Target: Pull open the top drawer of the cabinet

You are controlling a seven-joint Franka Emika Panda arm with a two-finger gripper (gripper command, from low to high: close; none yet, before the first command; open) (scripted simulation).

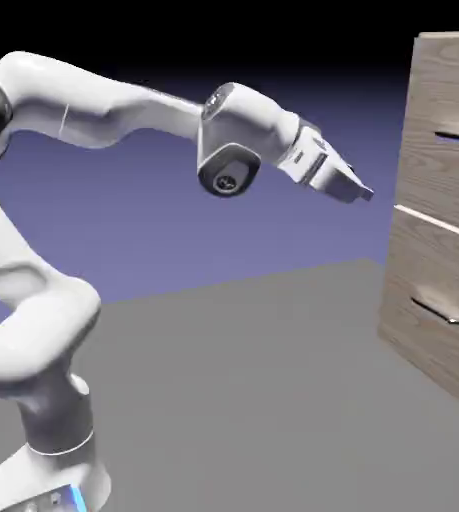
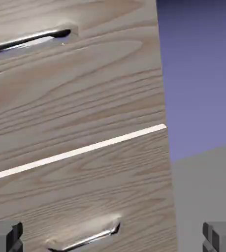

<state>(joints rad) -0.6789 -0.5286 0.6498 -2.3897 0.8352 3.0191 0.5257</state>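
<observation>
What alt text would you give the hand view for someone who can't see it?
A wood-grain cabinet fills most of the frame, with the top drawer's handle at upper left and the lower drawer's handle near the bottom. Two grey fingers sit far apart in the bottom corners, touching nothing.

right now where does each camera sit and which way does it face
Exterior view: stands off beside the robot, side-on; the white arm reaches right toward the cabinet, gripper open and short of the top drawer.
Hand view: rides on the hand, facing the cabinet front; only the two grey fingertips show at the bottom corners.
Shared: both drawer fronts, the pale seam and both handles, upper handle and lower handle.
</observation>
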